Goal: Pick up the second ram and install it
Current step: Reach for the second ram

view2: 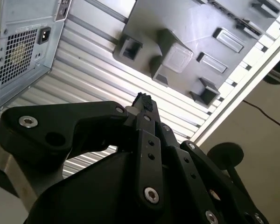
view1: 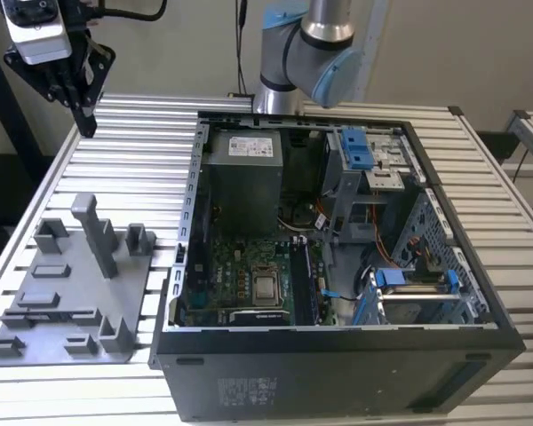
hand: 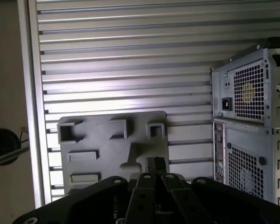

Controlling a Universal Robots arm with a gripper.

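in the exterior view you see the gripper point(view1: 87, 122) hanging above the far corner of the slatted table point(view1: 133, 151), at the exterior view's left. it is well apart from the open computer case point(view1: 338, 364). its fingers are drawn together into one dark point that aims down at the slats. the grey tray point(view1: 62, 302) lies flat on the table, just beside the case on the exterior view's left, with its upright posts standing. the arm point(view1: 306, 53) rises behind the case.

look at the grey tray on the exterior view's left. the second ram point(view1: 307, 286), as far as you can make out, is the dark narrow strip held between the holders there. bright blue brackets point(view1: 355, 146) sit further to the right, inside the case.

in the second wrist view the gripper point(view2: 143, 100) has its fingertips pressed against each other. the tray point(view2: 186, 28) lies beyond them on the table point(view2: 93, 70), and the case's vented back panel point(view2: 23, 51) sits off to one side.

in the first wrist view the closed gripper point(hand: 155, 163) points at the edge of the tray point(hand: 107, 154), with the case's rear point(hand: 247, 93) beside it on the slats point(hand: 121, 60).
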